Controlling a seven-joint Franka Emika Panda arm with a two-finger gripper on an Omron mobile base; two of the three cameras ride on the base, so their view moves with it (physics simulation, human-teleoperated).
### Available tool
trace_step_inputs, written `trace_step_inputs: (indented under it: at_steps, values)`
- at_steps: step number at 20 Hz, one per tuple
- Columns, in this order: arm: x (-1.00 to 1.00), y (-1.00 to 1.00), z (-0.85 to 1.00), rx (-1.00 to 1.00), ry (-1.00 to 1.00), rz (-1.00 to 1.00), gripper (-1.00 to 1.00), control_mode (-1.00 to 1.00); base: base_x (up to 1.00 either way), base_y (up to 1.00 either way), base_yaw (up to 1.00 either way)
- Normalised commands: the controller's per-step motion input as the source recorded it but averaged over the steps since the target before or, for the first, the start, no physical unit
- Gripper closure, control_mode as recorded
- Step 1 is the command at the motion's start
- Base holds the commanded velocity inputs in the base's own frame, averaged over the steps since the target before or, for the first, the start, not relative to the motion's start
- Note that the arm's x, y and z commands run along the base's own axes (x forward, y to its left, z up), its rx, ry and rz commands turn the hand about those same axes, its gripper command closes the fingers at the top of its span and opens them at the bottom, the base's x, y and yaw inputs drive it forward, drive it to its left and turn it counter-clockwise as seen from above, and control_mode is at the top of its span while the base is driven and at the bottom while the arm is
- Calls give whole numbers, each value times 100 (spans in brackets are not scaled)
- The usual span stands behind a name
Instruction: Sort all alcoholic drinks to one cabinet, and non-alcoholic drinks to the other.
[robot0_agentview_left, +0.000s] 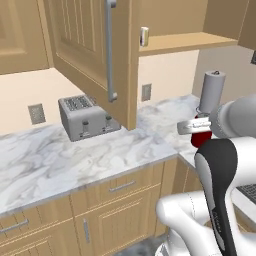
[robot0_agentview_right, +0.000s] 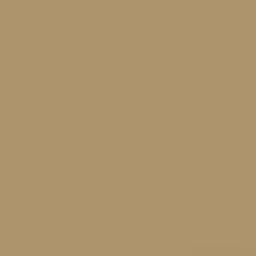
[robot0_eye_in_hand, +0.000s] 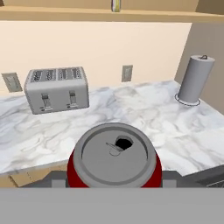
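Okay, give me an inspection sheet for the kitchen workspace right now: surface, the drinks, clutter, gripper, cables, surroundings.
Surface: marble counter, running round a corner.
Job's things: red can with silver top, upright in the gripper, held off the counter; a small white and yellow can stands on the open cabinet's shelf.
Clutter: toaster by the wall; grey roll holder in the corner.
Gripper: closed on the can.
Cables: nothing seen.
Surroundings: wall cabinet door swung open with a long grey handle; wall outlets; base cabinets below. The right base view is flat tan.
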Motion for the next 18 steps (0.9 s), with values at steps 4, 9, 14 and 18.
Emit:
trace_step_inputs:
  at_steps: [4, 9, 14, 18]
  values:
    - [0, 0, 0, 0, 0, 0, 100, 100, 10, -38, 10]
    - [0, 0, 0, 0, 0, 0, 100, 100, 34, -19, 8]
    - [0, 0, 0, 0, 0, 0, 100, 100, 42, -8, 9]
    - [0, 0, 0, 0, 0, 0, 100, 100, 43, -11, 9]
